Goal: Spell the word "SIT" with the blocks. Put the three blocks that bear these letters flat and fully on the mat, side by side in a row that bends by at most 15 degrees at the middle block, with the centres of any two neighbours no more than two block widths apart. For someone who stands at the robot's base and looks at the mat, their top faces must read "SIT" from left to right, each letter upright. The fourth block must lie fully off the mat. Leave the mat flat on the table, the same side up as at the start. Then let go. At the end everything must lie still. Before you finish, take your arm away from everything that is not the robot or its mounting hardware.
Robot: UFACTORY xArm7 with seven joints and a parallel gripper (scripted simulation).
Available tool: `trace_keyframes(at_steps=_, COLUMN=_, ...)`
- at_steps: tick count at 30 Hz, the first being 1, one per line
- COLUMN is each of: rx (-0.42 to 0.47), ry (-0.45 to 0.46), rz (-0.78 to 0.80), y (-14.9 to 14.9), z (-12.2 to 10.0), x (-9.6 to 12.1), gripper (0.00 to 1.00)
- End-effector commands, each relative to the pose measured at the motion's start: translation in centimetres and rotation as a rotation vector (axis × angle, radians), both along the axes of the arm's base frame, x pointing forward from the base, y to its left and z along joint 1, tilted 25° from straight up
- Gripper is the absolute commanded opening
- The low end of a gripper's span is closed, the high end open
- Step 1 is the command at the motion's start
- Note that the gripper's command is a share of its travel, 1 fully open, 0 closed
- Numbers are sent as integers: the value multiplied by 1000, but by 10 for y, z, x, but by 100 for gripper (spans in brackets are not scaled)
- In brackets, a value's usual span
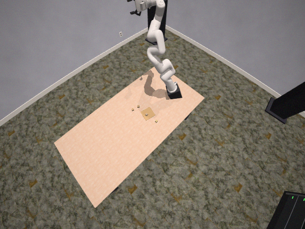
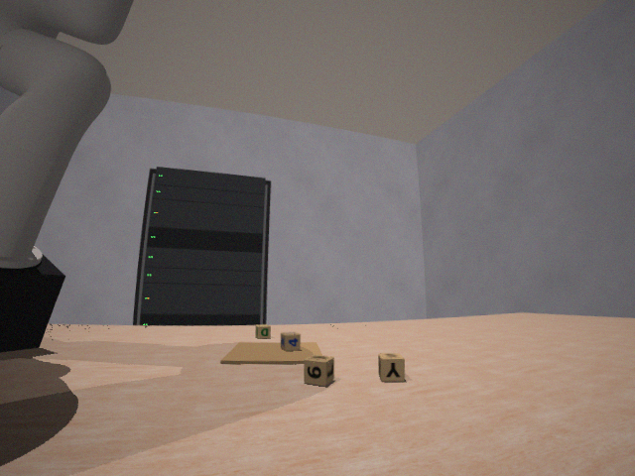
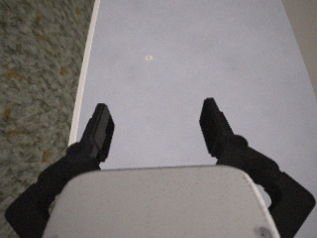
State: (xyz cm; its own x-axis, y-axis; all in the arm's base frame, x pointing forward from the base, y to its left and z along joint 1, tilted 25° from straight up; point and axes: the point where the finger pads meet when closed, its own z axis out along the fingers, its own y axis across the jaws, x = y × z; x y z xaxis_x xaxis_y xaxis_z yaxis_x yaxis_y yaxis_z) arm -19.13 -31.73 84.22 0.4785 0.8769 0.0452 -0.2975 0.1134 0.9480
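Observation:
A tan square mat (image 1: 149,109) (image 2: 251,354) lies on the table in front of the robot's base. One block (image 1: 147,114) (image 2: 290,341) stands on the mat and shows a blue "4" on its side. A block with a side "9" (image 1: 138,106) (image 2: 318,371) and one with a side "Y" (image 1: 132,109) (image 2: 391,367) stand off the mat on the table. A block with a green "D" (image 1: 156,120) (image 2: 263,331) stands off the mat on the other side. Their top letters cannot be read. My gripper (image 1: 132,6) (image 3: 156,112) is open and empty, raised far above the table and facing the wall.
The light wooden table (image 1: 103,152) (image 2: 461,410) stretches far beyond the mat. The robot's black base (image 1: 174,93) (image 2: 23,301) stands at the table's near end. A dark server rack (image 2: 202,248) stands beyond the table, and a black stand (image 1: 285,103) is on the floor.

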Motion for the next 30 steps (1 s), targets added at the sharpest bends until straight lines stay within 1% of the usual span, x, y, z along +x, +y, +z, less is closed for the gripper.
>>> trace_keyframes(at_steps=1, rx=-2, ry=1, rz=-2, y=1, z=1, x=0, gripper=100)
trace_keyframes(at_steps=20, rx=-7, ry=1, rz=-7, y=3, z=2, x=-1, gripper=100)
trace_keyframes(at_steps=23, rx=-41, ry=2, rz=-43, y=17, z=6, x=-11, gripper=100)
trace_keyframes(at_steps=26, rx=-119, ry=4, rz=-126, y=52, z=16, x=-31, gripper=100)
trace_keyframes(at_steps=30, rx=-186, ry=9, rz=-197, y=83, z=23, x=-46, gripper=100)
